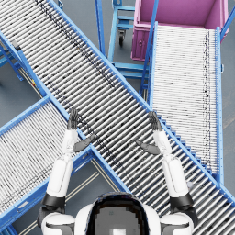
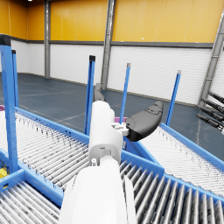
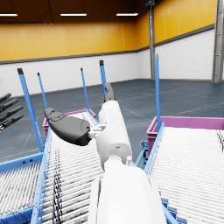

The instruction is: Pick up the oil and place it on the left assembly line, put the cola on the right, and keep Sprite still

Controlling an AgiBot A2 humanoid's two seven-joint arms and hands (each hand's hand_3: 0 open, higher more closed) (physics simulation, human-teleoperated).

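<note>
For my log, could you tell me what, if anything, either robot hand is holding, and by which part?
Nothing is held: the left robot hand and the right robot hand are both open and empty.

The rollers (image 1: 92,82) look like bare metal, silvery and smooth, with a dull sheen. The rails (image 1: 218,92) and posts (image 2: 89,87) look like metal painted blue, smooth and half-glossy. The bin (image 1: 183,11) looks like pink plastic, smooth and matt. The left arm (image 1: 59,174) and right arm (image 1: 173,176) wear a hard white shell, plastic by the look, smooth and slightly glossy. The left hand (image 1: 75,135) and right hand (image 1: 153,134) are dark, smooth and matt, like rubber or plastic. The floor (image 2: 52,96) is grey-blue and smooth, with a faint shine. The wall (image 2: 148,70) is white-painted brick below and yellow above.
</note>
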